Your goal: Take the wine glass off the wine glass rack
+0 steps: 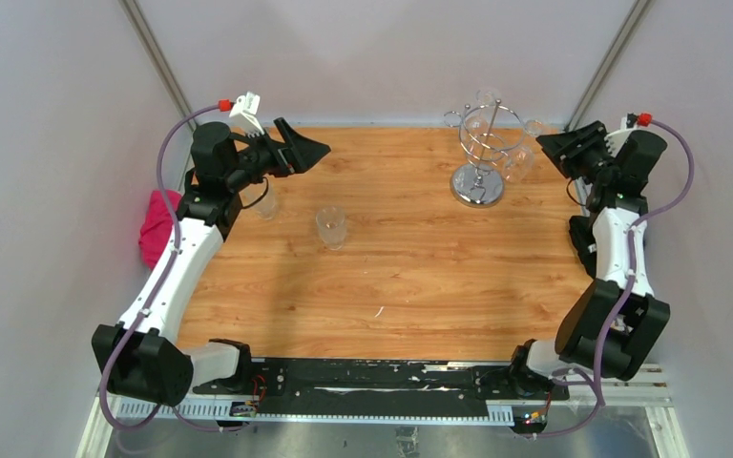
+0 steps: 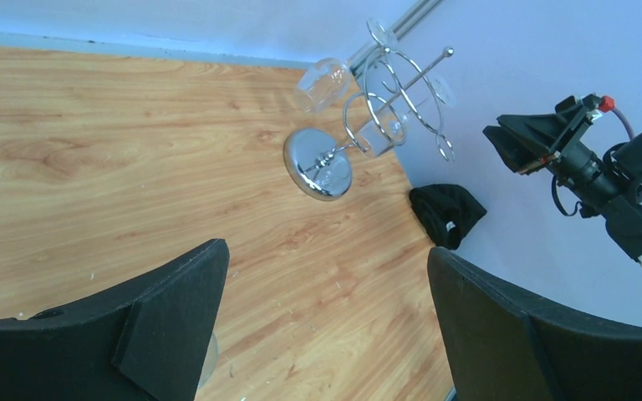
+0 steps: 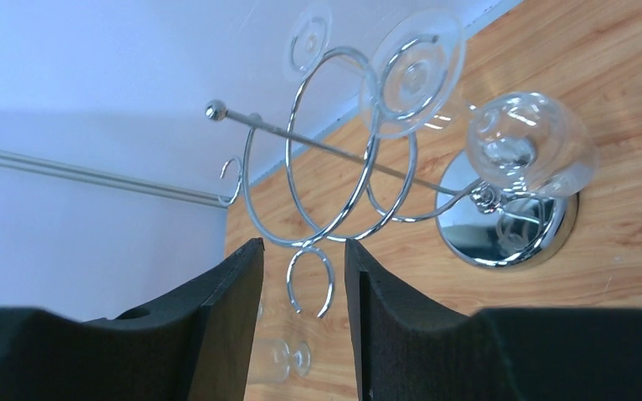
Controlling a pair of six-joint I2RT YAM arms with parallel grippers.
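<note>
Rack stands at the far right of the tabletop, with glasses hanging bowl-down from its hooks. Right jaws, partly apart and grasping nothing, sit just beside it, one curled hook showing through the gap. Left jaws gape wide and empty over the far left. A lone glass stands well apart.

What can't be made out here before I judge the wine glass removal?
Top external: how many glasses hang on the wine glass rack; clear glass merges with the chrome wire.
Top external: the glass by the left arm, partly covered by that arm.
Right wrist: a glass at the bottom edge, mostly hidden behind the fingers of the right gripper.
</note>
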